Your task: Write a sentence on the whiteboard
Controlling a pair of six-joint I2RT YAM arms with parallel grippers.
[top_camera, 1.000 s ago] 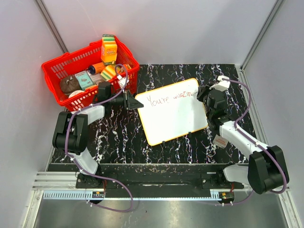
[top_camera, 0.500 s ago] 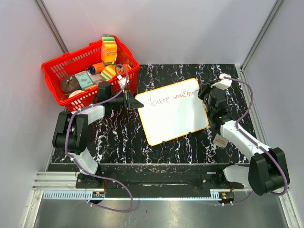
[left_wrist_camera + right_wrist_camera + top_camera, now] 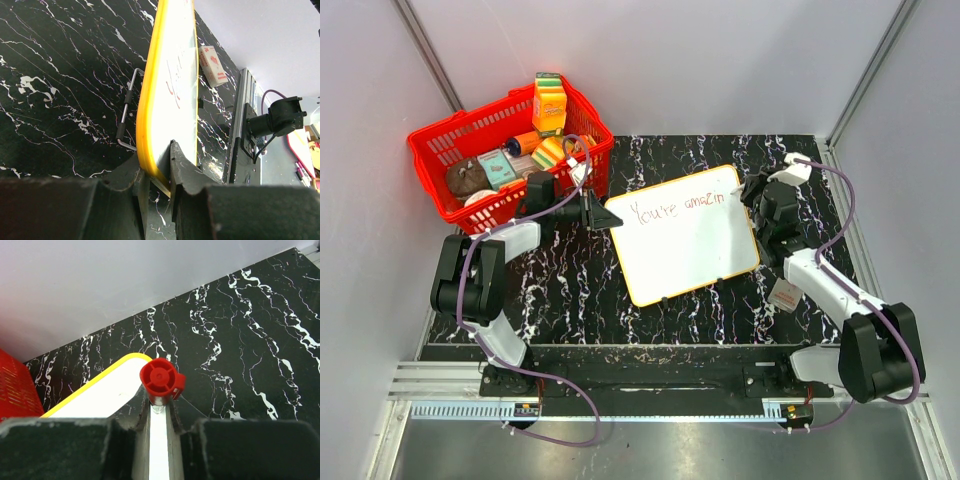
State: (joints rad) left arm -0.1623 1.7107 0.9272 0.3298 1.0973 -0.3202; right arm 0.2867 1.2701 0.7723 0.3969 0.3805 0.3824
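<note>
Step in hand: lettering. The whiteboard (image 3: 690, 250) lies mid-table, and the left gripper (image 3: 605, 216) is clamped on its rim. The right gripper (image 3: 750, 195), closed on the red marker (image 3: 161, 379), stands at the board's far right corner. The sentence (image 3: 678, 207) reads "You're amazin" (apparently unfinished). The next move calls for one more letter in little remaining room.

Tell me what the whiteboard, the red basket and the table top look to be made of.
Whiteboard: smooth white panel, likely coated board, with a yellow plastic-looking rim. Red basket: moulded plastic, judging by its uniform lattice walls. Table top: black with white veins; marble-look, possibly only a printed sheet.
</note>
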